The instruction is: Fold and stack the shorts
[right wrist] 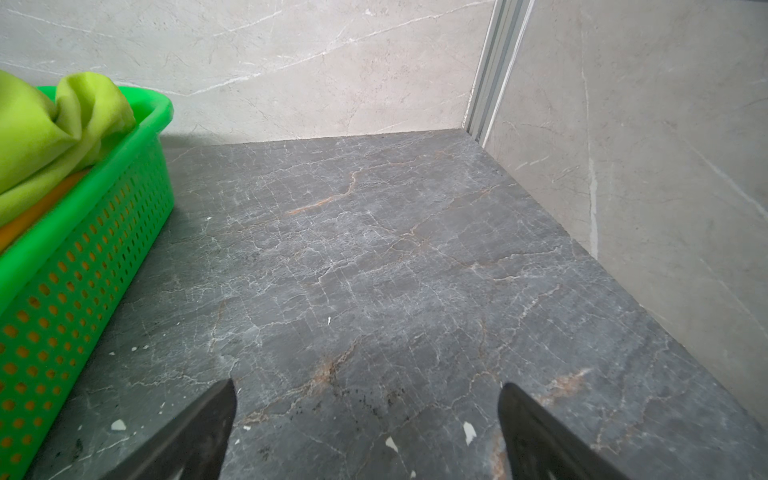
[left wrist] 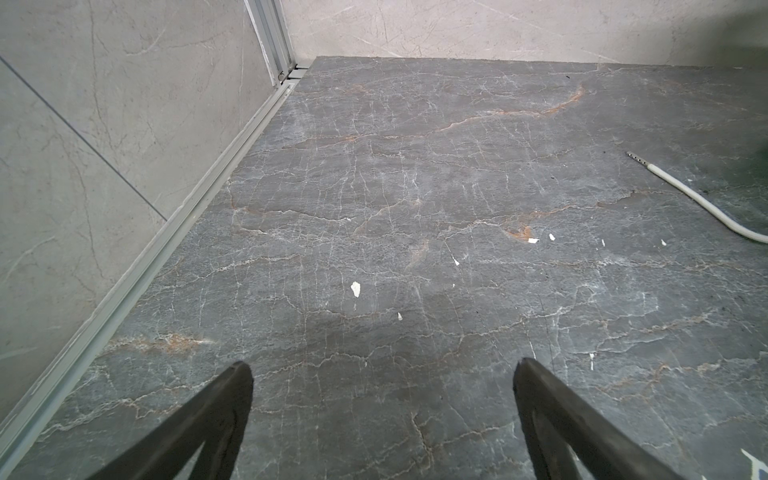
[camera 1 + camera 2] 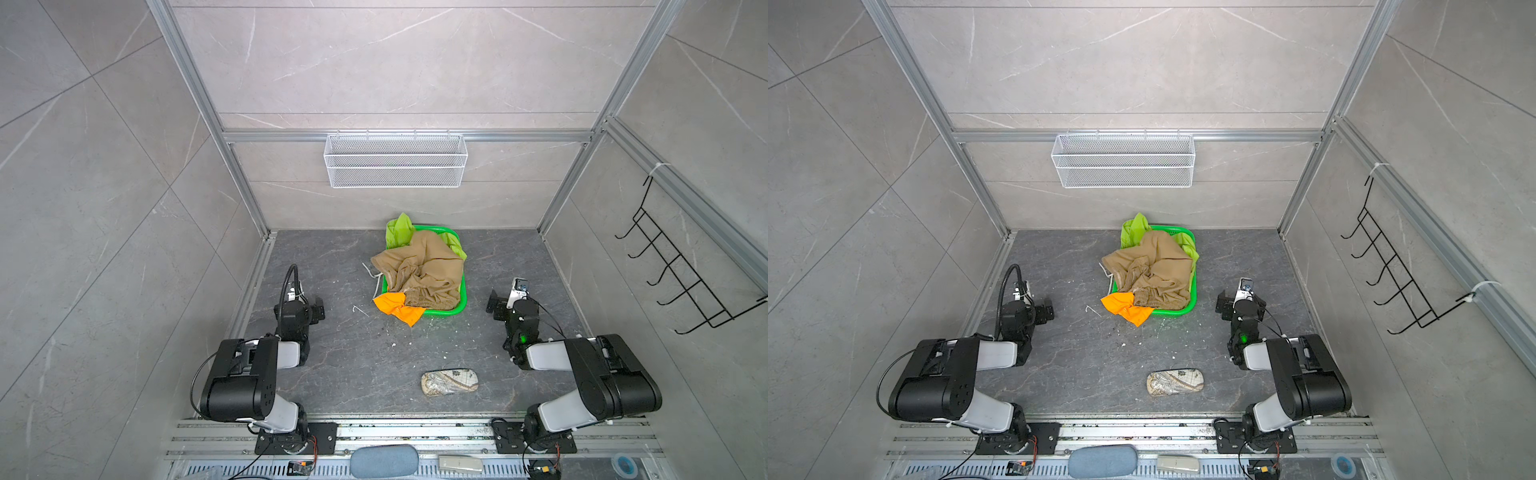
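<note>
**Currently: 3 shorts heaped in basket, both grippers wide & empty**

Notes from the arm-base side of the cell.

Bright green perforated plastic basket (image 3: pixel 446 311) sits ctr-back on the dark grey marble-look tabletop (image 3: pixel 353 365), near the rear wall. All 3 garments are in or on it, crumpled, none folded.

- Tan/khaki cloth shorts (image 3: pixel 419 266): top of heap, covering most of the basket and spilling over its left rim. Gathered waistband lies toward the near side.
- White drawstring (image 3: pixel 376 276) trails off the left rim onto the table.
- Lime green cloth shorts (image 3: pixel 399 228): under the tan pair, poking up at the far-left corner & draped over the far-right rim.
- Bright orange cloth shorts (image 3: pixel 395 306): hanging out over the near-left corner onto the table. In the R wrist view orange shows thru the basket's holes.

L gripper (image 3: pixel 316 309): over the table left of the basket, well apart from it. Jaws spread wide, only bare table btwn the black fingers (image 2: pixel 208 415).

R gripper (image 3: pixel 494 303): right of the basket, near its side wall, not touching. Jaws likewise wide, nothing held.

Small beige patterned pouch (image 3: pixel 449 381) lies flat near the front, right of ctr, apart from the basket & both arms. White flecks are scattered on the table. A white wire-mesh tray (image 3: pixel 395 160) hangs on the rear-wall rail, and a black wire hook rack (image 3: pixel 681 270) on the right wall.
</note>
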Available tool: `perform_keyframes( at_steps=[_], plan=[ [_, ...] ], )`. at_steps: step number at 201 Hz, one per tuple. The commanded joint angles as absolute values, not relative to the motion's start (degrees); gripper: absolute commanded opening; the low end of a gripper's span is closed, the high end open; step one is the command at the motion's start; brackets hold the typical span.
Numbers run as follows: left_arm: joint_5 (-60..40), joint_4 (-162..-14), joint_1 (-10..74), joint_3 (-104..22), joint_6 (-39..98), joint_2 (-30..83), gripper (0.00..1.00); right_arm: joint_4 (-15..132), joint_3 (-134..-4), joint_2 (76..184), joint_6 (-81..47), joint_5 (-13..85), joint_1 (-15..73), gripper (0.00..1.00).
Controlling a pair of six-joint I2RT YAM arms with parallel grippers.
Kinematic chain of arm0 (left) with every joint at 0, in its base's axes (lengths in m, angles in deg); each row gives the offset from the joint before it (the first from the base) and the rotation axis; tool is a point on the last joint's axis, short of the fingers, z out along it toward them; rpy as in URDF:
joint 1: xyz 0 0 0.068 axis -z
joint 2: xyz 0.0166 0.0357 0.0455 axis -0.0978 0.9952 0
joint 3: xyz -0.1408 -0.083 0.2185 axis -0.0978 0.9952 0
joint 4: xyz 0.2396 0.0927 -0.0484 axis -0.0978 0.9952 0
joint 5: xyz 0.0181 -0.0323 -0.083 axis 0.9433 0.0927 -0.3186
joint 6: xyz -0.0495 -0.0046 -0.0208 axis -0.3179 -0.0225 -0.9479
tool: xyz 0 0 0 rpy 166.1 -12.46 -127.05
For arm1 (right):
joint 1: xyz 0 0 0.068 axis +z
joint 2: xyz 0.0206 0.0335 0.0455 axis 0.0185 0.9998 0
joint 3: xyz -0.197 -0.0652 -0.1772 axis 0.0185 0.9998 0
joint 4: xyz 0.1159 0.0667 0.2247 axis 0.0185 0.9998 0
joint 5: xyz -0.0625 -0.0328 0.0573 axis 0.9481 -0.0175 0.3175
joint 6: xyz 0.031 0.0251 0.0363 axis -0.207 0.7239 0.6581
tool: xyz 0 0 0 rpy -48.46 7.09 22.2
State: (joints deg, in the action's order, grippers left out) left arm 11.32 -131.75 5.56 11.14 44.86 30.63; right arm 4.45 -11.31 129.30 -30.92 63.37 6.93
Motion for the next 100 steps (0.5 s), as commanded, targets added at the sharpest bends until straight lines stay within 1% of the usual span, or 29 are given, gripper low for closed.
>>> perform_keyframes(
  at_steps=[1,63,70,79,83,89,100],
  plan=[
    [11.2,-134.08,5.35,11.1,45.37,30.28,1.0,4.77,-11.85,129.34,-30.2,63.98,7.11,0.99],
    [10.98,-134.04,5.28,11.01,45.25,30.24,1.0,4.53,-11.68,129.12,-30.16,63.8,7.06,0.99],
    [11.01,-134.15,5.31,11.18,45.28,30.19,1.0,3.3,-11.49,128.69,-30.44,65.19,7.15,0.99],
    [14.06,-134.84,5.89,11.13,45.32,29.49,1.0,5.09,-10.7,126.02,-30.44,64.76,7.38,0.99],
    [15.64,-133.27,6.2,10.8,45.06,28.32,1.0,4.71,-10.3,125.19,-31.01,64.25,7.35,0.99],
    [19.0,-128.75,7.26,9.22,45.19,25.57,1.0,6.14,-10.26,122.77,-31.31,66.38,8.08,1.0],
    [21.31,-113.35,8.99,3.31,45.31,19.82,1.0,13.12,-11.29,116.52,-31.35,69.23,9.01,0.99]
  ],
)
